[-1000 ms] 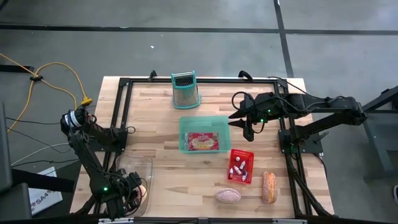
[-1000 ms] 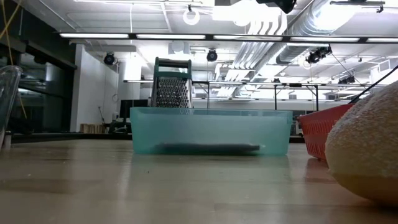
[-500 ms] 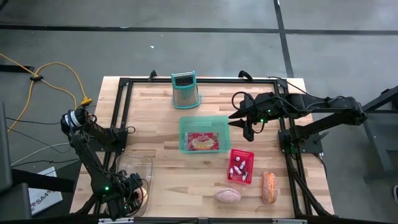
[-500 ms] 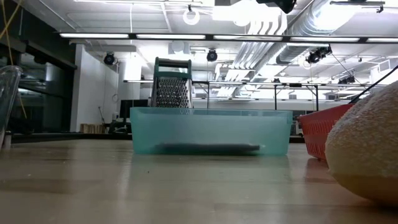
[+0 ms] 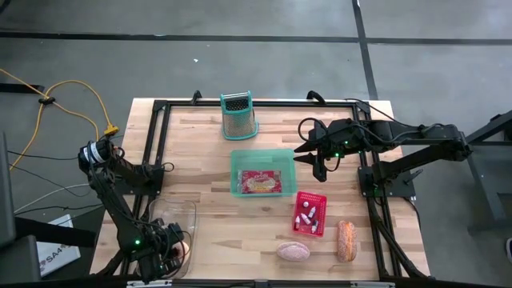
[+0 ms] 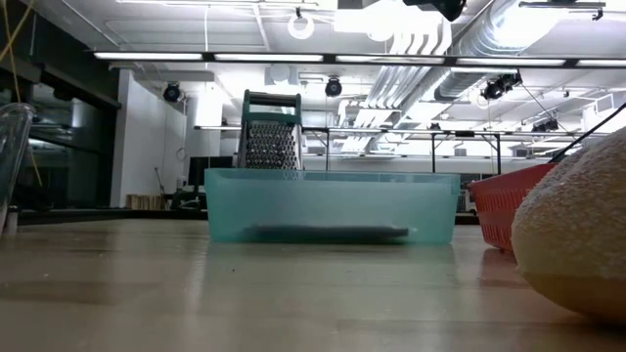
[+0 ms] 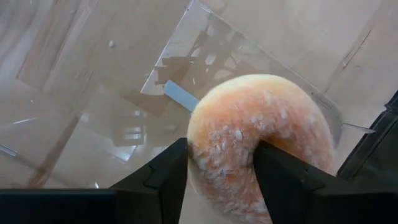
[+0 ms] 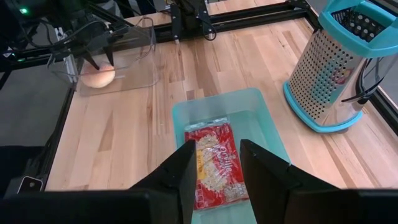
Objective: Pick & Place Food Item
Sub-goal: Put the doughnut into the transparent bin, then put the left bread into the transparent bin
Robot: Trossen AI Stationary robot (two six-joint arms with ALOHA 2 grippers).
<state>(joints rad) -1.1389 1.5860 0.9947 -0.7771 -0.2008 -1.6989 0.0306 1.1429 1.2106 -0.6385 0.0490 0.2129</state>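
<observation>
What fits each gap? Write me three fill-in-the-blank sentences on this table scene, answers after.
1. The sugared doughnut lies inside the clear plastic ____.
2. The red snack packet lies inside the ____ plastic bin.
3. The metal grater stands upright with a ____ handle.

Missing words: container; teal; teal

A pale orange doughnut (image 7: 261, 137) flecked with white sugar sits in a clear container (image 5: 178, 218). The tabletop (image 5: 200, 160) is light blond wood, framed in black. A teal tub (image 5: 237, 172) holds a red packet (image 5: 260, 182) with yellowish print. The grater (image 5: 238, 118) is silver, dotted with holes (teal at handle and base). A red basket (image 5: 309, 213), a tan bread roll (image 5: 346, 240) and a pinkish-brown lump (image 5: 293, 251) lie nearby.
</observation>
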